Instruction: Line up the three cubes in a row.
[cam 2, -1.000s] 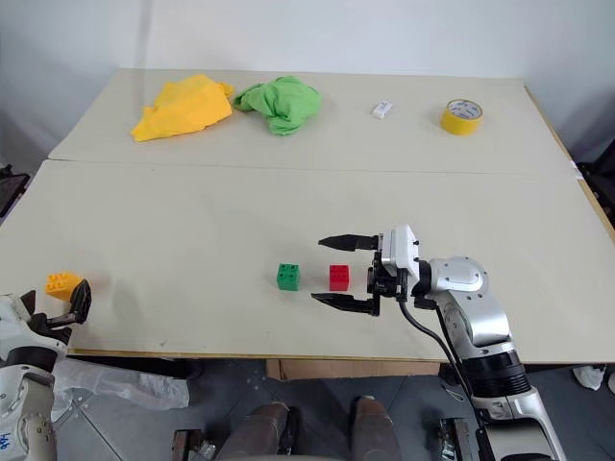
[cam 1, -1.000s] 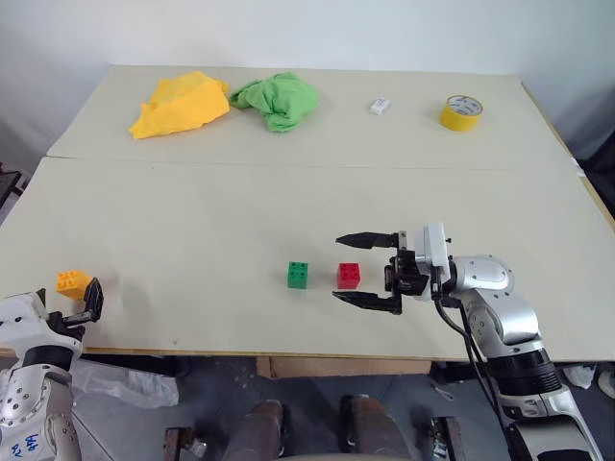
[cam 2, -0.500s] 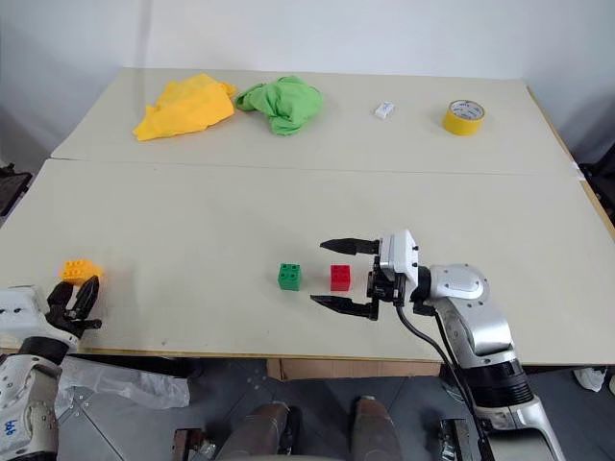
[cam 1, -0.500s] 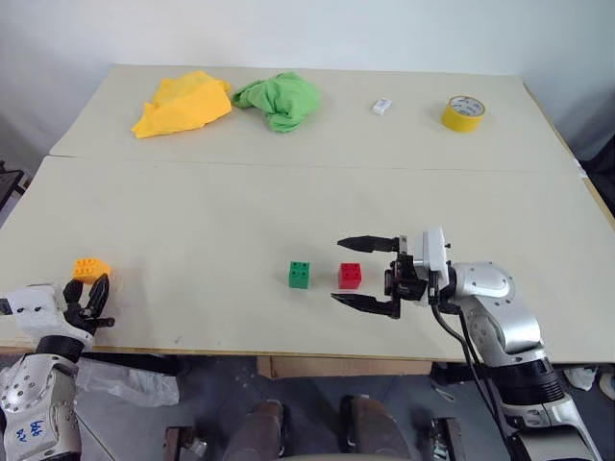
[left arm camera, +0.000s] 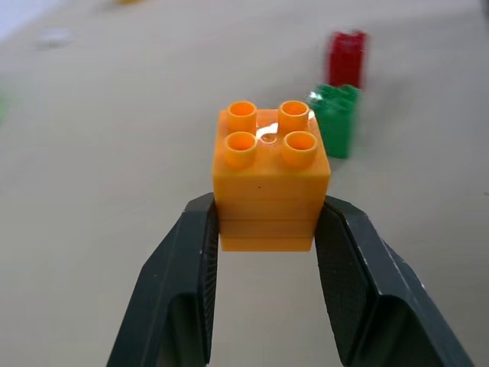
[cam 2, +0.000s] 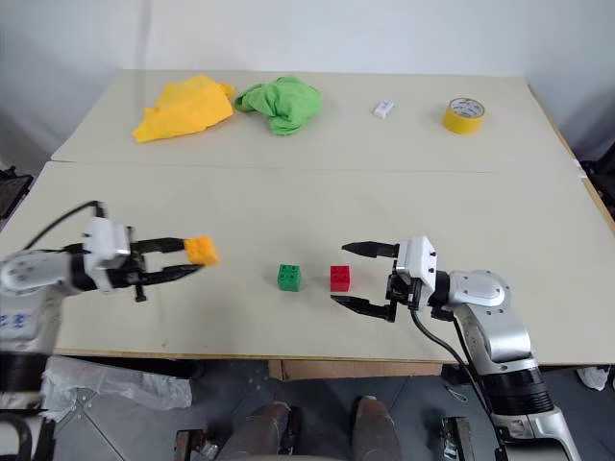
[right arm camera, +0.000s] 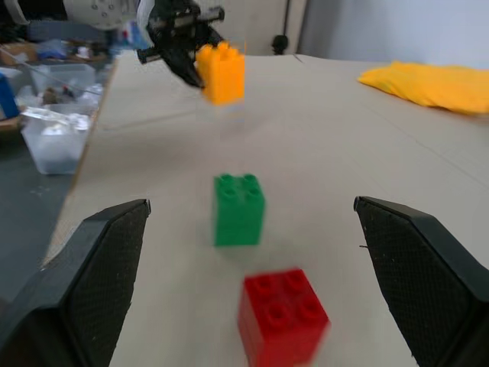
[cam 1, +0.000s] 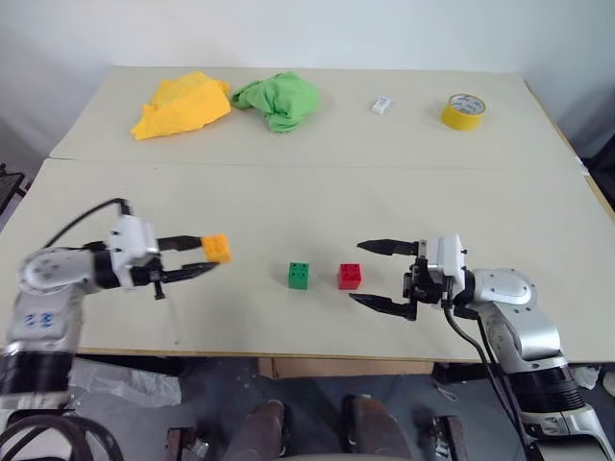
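Note:
The orange-yellow cube (cam 1: pixel 217 248) hangs a little above the table with my left gripper (cam 1: pixel 206 254) shut on its sides; in the left wrist view the cube (left arm camera: pixel 269 180) sits studs-up between the black fingers (left arm camera: pixel 191 267). The green cube (cam 1: pixel 299 275) and the red cube (cam 1: pixel 350 276) stand side by side on the table, a small gap between them, to the right of the held cube. Just right of the red cube my right gripper (cam 1: pixel 357 272) is open wide, pointing left, with nothing held. The red cube (right arm camera: pixel 283 317) lies ahead of its fingers.
At the table's far side lie a yellow cloth (cam 1: pixel 181 104), a green cloth (cam 1: pixel 279 99), a small white block (cam 1: pixel 381 106) and a yellow tape roll (cam 1: pixel 461 111). A seam (cam 1: pixel 307 165) crosses the table. The front edge runs just below the cubes.
My left gripper shut on the orange-yellow cube at the table's left front corner, lifted it and swung it right toward the green cube. The right gripper drew back slightly to the right.

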Robot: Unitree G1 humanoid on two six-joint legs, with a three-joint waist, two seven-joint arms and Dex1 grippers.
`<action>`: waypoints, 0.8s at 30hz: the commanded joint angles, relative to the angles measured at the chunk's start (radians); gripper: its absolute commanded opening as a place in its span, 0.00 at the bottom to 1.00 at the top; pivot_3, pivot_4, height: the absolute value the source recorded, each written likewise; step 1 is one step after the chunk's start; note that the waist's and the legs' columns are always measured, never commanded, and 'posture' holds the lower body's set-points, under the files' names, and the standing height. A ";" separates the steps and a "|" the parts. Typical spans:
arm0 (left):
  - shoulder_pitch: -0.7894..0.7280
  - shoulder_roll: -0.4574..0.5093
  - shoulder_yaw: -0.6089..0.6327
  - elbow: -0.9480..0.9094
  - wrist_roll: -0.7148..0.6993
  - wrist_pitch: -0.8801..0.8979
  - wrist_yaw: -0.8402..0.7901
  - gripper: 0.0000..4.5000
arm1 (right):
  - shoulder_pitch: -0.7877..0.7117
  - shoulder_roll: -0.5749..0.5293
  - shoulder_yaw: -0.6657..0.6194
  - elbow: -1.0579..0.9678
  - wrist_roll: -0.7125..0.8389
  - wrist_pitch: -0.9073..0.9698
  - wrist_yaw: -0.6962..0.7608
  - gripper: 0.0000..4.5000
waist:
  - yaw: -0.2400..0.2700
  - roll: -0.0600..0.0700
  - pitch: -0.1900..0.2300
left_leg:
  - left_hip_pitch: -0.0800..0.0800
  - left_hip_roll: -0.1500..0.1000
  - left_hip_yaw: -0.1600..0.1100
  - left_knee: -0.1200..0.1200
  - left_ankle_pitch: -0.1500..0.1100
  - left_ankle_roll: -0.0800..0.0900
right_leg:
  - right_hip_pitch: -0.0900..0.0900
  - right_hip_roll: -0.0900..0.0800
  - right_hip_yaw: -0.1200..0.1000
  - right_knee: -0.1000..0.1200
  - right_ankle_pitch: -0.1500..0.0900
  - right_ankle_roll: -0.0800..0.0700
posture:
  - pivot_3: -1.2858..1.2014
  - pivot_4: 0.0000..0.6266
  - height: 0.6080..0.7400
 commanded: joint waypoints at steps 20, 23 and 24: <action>-0.300 -0.129 -0.122 0.575 0.156 -0.233 -0.213 0.33 | 0.249 -0.122 -0.185 -0.152 0.040 -0.006 -0.039 1.00 | 0.017 -0.003 0.002 | -0.001 -0.003 0.003 0.008 -0.001 0.004 | 0.000 0.000 0.001 0.007 0.001 0.001 | 0.52 0.24 1.00; -0.299 -0.127 -0.143 0.568 0.150 -0.207 -0.224 0.49 | 0.248 -0.124 -0.185 -0.155 0.044 -0.004 -0.034 1.00 | 0.018 -0.003 0.002 | -0.001 -0.003 0.003 0.008 -0.001 0.004 | 0.000 0.000 0.001 0.007 0.001 0.001 | 0.52 0.24 1.00; -0.296 -0.125 -0.150 0.559 0.144 -0.194 -0.226 0.54 | 0.248 -0.126 -0.185 -0.154 0.046 -0.004 -0.032 1.00 | 0.018 -0.003 0.002 | -0.001 -0.003 0.003 0.008 -0.001 0.004 | 0.000 0.000 0.001 0.007 0.001 0.001 | 0.52 0.24 1.00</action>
